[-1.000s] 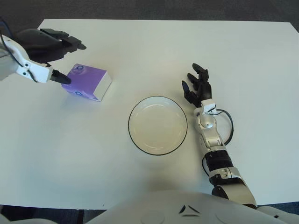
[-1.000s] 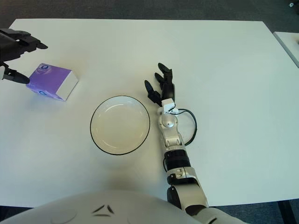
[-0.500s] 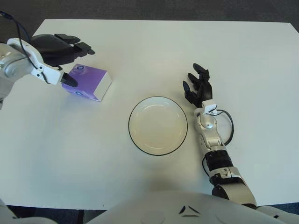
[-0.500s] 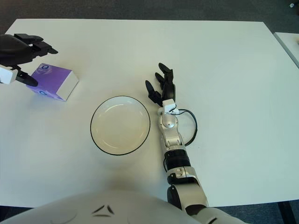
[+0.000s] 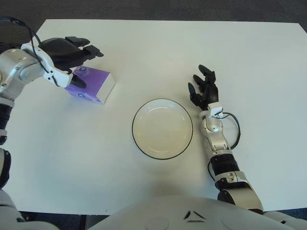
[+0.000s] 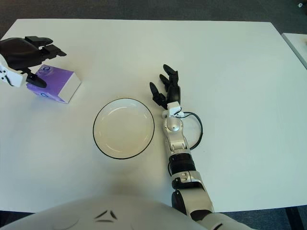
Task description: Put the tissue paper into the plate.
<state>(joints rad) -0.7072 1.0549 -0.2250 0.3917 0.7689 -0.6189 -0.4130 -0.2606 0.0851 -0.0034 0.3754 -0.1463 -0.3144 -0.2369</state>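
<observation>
A white tabletop [image 5: 153,52] fills the left eye view, with dark floor beyond its far edge. The purple tissue paper [image 5: 91,85] box sits at the left, well apart from the empty, dark-rimmed plate [image 5: 162,128] near the middle. The left hand [image 5: 69,55] hovers over the box's left end with fingers spread, gripping nothing; its thumb covers part of the box's top. The right hand [image 5: 204,87] shows just right of the plate, fingers relaxed and holding nothing.

In the right eye view the left hand [image 6: 26,55] shows at the frame's left edge, its forearm cut off. Whether it touches the tissue paper [image 6: 55,85] cannot be made out.
</observation>
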